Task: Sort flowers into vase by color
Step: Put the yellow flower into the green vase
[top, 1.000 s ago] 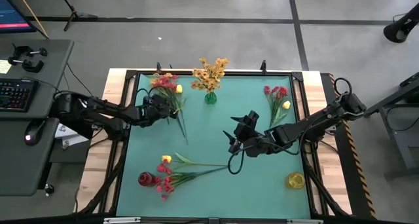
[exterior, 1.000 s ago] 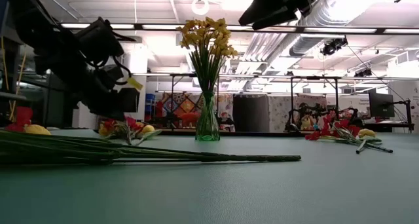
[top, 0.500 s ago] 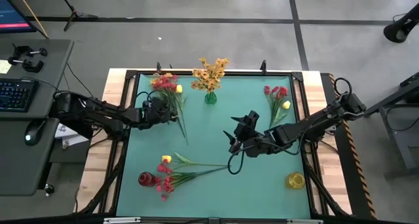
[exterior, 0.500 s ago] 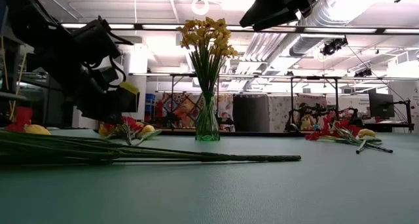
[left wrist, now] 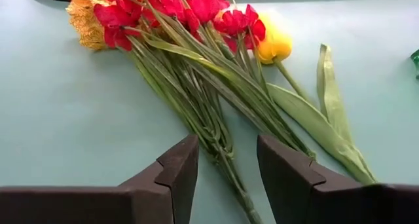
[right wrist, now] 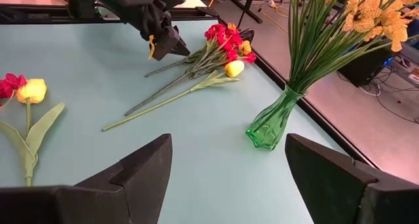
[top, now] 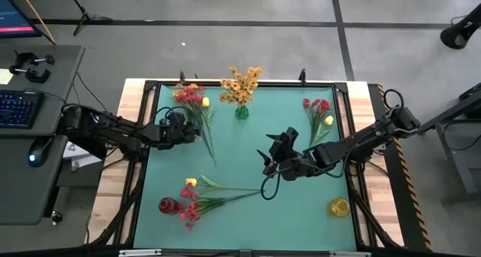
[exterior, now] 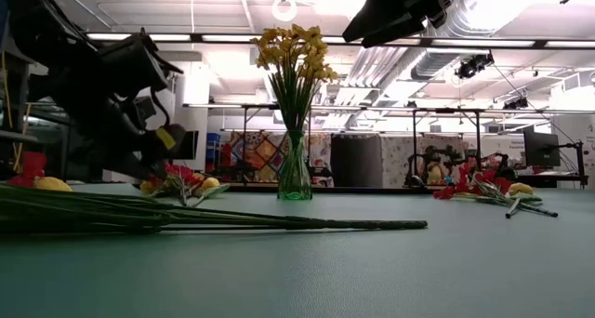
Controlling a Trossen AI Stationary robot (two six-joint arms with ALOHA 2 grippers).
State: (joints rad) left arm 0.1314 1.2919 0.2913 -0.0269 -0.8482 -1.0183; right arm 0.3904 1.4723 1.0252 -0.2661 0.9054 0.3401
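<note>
Green matting covers my table (top: 248,174). At eleven o'clock lies a red-and-yellow bunch (top: 194,107); my left gripper (top: 183,129) hovers low over its stems, jaws parted around them but not touching (a pick-up approach, I judge). Next I would lower, then close on one stem. At twelve, the green vase (top: 241,112) holds orange sprays. My right gripper (top: 269,161) waits wide open near centre.

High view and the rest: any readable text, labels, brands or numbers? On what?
None readable.
Monitor: glowing content, too small to read.
Keyboard: key markings blurred.
Green vase, flowers, left pincer: no printing visible.
</note>
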